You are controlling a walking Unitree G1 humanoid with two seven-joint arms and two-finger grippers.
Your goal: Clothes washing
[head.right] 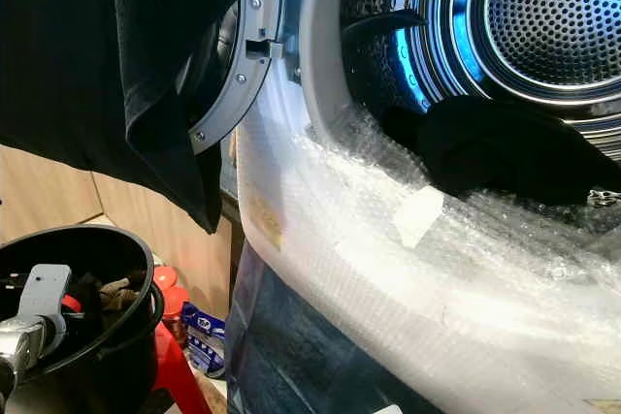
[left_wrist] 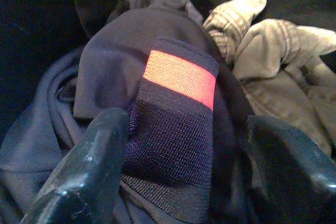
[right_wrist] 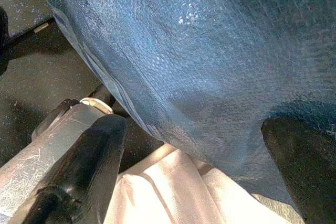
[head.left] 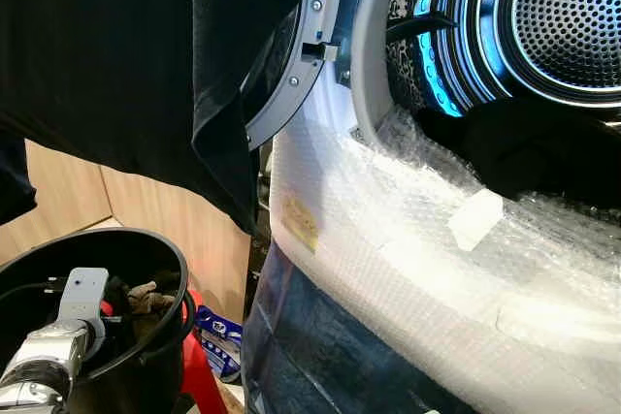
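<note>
A black laundry basket (head.left: 181, 283) stands at my lower left, and my left arm (head.left: 68, 329) reaches down into it. Inside, my left gripper (left_wrist: 186, 123) is open, its fingers either side of a dark knit piece with an orange stripe (left_wrist: 181, 77). That piece lies on a navy garment (left_wrist: 107, 64), with a khaki garment (left_wrist: 275, 59) beside it. The washer drum (head.left: 568, 16) glows blue at upper right, and a black garment (head.right: 505, 147) lies at its mouth. My right gripper (right_wrist: 194, 127) hangs open and holds nothing, close to a blue-wrapped surface (right_wrist: 210, 51).
A large black cloth (head.left: 126, 55) hangs at the upper left, in front of the open washer door (head.left: 301, 65). White bubble wrap (head.left: 417, 239) covers the machine's front. A red stool (head.left: 199, 356) and a blue packet (head.left: 218, 332) sit beside the basket, before a wooden wall panel (head.left: 165, 215).
</note>
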